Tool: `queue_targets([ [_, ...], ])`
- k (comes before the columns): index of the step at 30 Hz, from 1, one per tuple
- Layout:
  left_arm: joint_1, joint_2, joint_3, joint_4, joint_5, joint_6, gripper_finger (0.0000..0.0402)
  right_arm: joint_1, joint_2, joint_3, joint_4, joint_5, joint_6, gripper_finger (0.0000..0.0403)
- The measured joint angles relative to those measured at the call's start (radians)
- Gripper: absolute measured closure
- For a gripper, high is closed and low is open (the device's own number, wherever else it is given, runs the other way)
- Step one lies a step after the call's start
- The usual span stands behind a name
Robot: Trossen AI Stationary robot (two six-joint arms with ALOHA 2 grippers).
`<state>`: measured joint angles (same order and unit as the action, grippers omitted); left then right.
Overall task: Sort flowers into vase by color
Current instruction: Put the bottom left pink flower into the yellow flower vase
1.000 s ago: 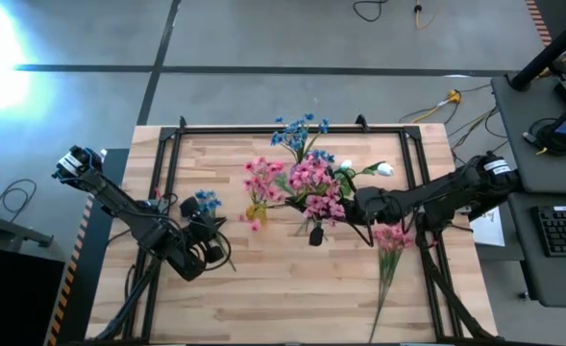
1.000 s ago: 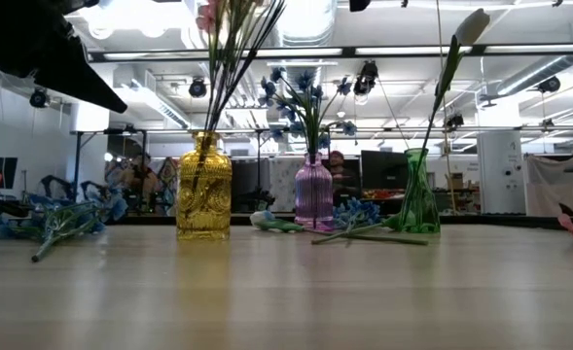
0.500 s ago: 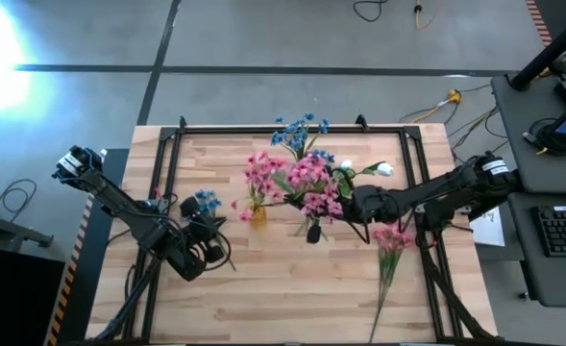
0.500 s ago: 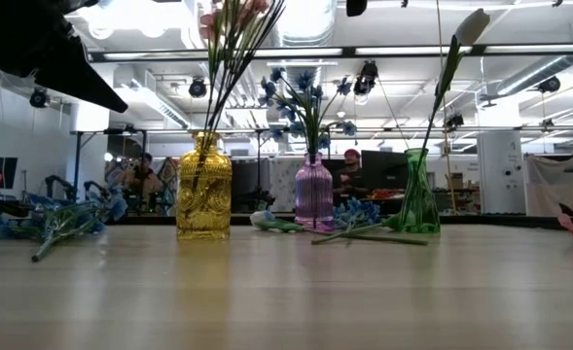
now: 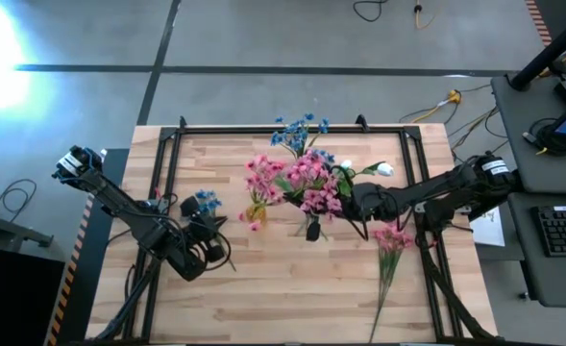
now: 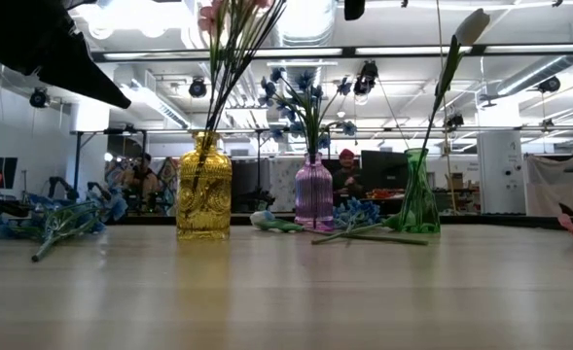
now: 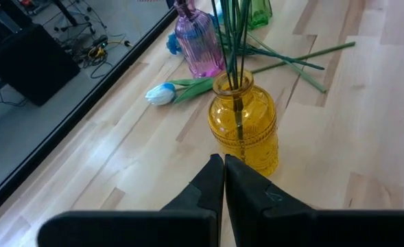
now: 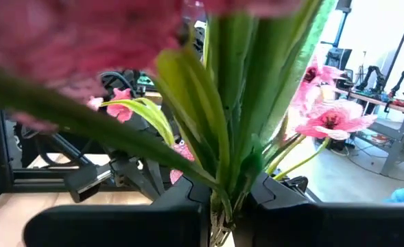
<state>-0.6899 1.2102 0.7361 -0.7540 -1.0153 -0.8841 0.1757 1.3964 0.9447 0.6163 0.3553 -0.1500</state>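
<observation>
- Pink-blossomed spray [image 5: 311, 185] with green stems is pinched in the right gripper [image 5: 352, 204], whose fingers are clamped on the stems [image 8: 223, 147].
- Compared with a second ago, that bunch has shifted slightly toward the ribbed amber glass vase [image 6: 204, 190], its stems held high above the table; I judge the insertion has not begun.
- Amber vase already holds pink flowers [image 5: 259, 179]; behind it stand the purple glass vase [image 6: 313, 192] with blue blossoms and the green glass vase [image 6: 417, 192].
- Left gripper [image 7: 223, 180], fingers pressed together and empty, waits near the amber vase, by a loose blue spray [image 5: 204, 203].
- Another pink spray [image 5: 390, 242] lies well apart.
</observation>
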Motion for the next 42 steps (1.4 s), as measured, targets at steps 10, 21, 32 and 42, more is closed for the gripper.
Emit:
queue_targets([
  [10,0.001,0.000,0.000,0.001,0.000,0.000,0.0402,-0.018,0.000,0.000,-0.012,-0.042,0.062,0.0385],
  [21,0.001,0.000,0.000,0.003,-0.017,0.011,0.0402,-0.019,0.039,0.118,-0.186,-0.042,0.061,0.0385],
  [32,0.001,0.002,-0.005,0.009,-0.016,0.010,0.0402,-0.027,0.100,0.225,-0.300,-0.041,0.052,0.0385],
  [42,0.001,0.002,-0.005,0.007,-0.016,0.011,0.0402,-0.028,0.111,0.244,-0.336,-0.041,0.031,0.0385],
])
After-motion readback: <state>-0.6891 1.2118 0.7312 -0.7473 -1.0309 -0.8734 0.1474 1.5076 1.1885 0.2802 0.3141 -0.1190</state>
